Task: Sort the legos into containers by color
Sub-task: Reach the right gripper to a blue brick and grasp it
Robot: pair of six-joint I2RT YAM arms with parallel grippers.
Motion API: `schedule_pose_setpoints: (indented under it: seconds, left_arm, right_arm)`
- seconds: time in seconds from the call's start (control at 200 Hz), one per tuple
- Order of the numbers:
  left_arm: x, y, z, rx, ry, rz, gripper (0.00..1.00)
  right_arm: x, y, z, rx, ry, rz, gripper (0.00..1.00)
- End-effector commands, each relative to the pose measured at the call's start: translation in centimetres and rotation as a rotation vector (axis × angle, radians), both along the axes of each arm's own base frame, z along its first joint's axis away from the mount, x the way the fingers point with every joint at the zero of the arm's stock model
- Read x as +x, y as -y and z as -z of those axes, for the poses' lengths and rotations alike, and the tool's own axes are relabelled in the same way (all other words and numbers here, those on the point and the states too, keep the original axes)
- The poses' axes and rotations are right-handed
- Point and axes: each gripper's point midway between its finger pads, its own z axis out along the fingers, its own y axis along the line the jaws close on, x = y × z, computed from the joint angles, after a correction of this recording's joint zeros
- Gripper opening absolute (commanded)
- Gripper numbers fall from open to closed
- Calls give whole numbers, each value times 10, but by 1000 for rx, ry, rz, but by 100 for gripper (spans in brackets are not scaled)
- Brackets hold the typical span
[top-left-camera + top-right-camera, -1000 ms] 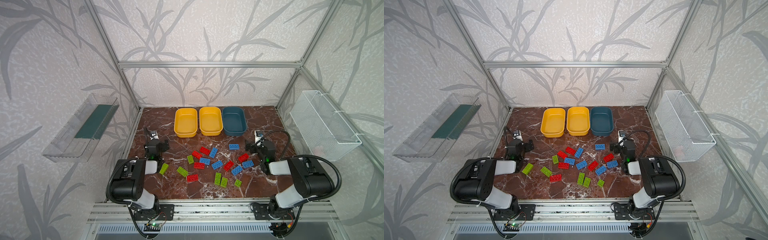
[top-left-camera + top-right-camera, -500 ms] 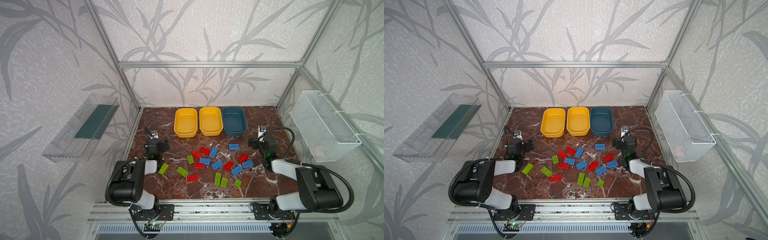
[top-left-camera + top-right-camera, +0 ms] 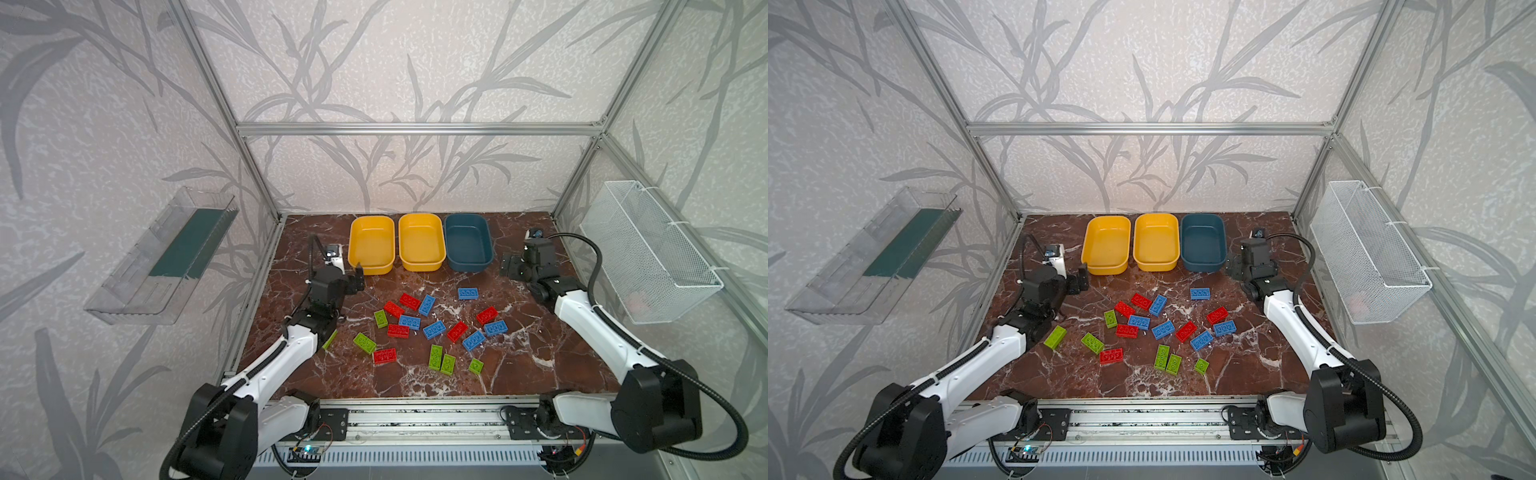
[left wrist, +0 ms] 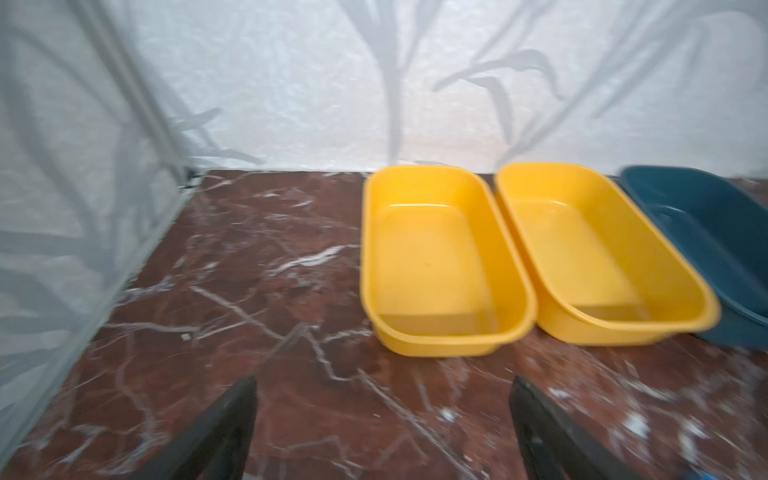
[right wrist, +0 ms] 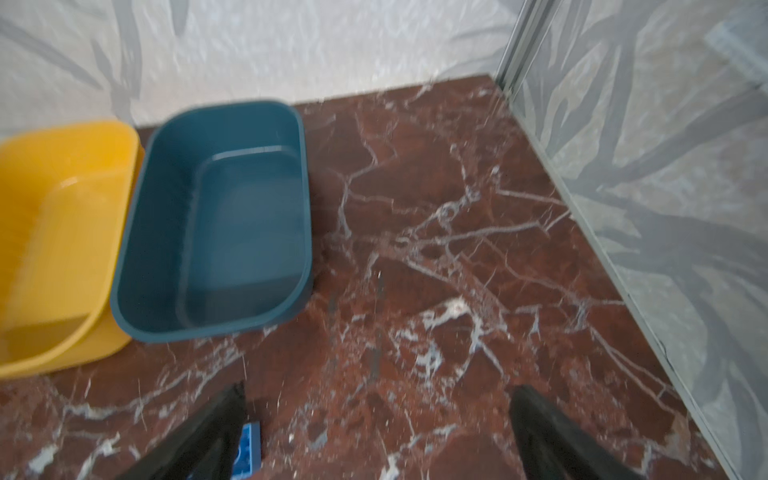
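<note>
Red, blue and lime green legos lie scattered mid-table in both top views, among them a red one (image 3: 409,301), a blue one (image 3: 468,293) and a green one (image 3: 364,343). The containers stand in a row at the back: two yellow tubs (image 3: 371,245) (image 3: 421,242) and a dark blue tub (image 3: 468,242), all empty. My left gripper (image 3: 345,277) (image 4: 382,382) is open over bare marble, just short of the left yellow tub (image 4: 440,345). My right gripper (image 3: 524,269) (image 5: 379,388) is open beside the dark blue tub (image 5: 208,324). A blue lego (image 5: 249,451) lies by one of its fingers.
A clear plastic tray (image 3: 166,257) hangs on the left wall and a white wire basket (image 3: 648,257) on the right wall. Aluminium frame posts close off the marble table (image 3: 540,357) at both sides. The arms' base rail (image 3: 415,419) runs along the front.
Both arms have unfolded and reached toward the back. The right gripper rose beside the dark blue tub; the left moved toward the left yellow tub.
</note>
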Motion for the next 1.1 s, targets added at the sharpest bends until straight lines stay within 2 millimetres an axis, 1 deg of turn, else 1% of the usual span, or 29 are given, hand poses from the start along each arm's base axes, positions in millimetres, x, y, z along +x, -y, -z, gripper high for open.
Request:
schedule_pose_setpoints:
  seconds: [0.0,0.07,0.145,0.22,0.27,0.345,0.465,0.5,0.505,0.52,0.6,0.68,0.79,1.1]
  left_arm:
    - [-18,23,5,-7,-74,78,99]
    - [-29,40,7,-70,-91,134,99]
    - [-41,56,11,-119,-99,181,99]
    - [-51,70,14,-130,-100,221,99]
    - [-57,75,17,-118,-105,235,99]
    - [-63,81,21,-100,-115,254,99]
    - [-65,84,29,-84,-128,256,99]
    - [-65,84,30,-81,-130,254,99]
    - [-65,84,30,-79,-130,254,99]
    - [-65,85,30,-78,-131,254,99]
    - [-64,85,31,-67,-133,251,99]
    - [-62,84,31,-56,-135,245,99]
    - [-61,84,33,-43,-136,242,99]
    - [-59,83,37,-17,-143,233,99]
  right_arm:
    - [-31,-25,36,-52,-223,-47,99]
    - [-33,-45,48,-49,-265,-88,100]
    - [-35,-68,62,9,-308,-135,91]
    - [-36,-84,74,69,-349,-147,89]
    - [-37,-94,81,94,-376,-165,87]
    - [-35,-104,91,89,-399,-180,85]
    - [-28,-117,106,97,-437,-201,83]
    - [-26,-121,106,106,-436,-205,82]
    - [-26,-121,110,102,-448,-204,82]
    - [-26,-121,115,100,-459,-201,82]
    - [-21,-126,122,97,-474,-201,82]
    - [-16,-127,126,91,-481,-197,81]
    - [-12,-123,130,63,-493,-166,81]
    - [-10,-117,143,11,-553,-119,80]
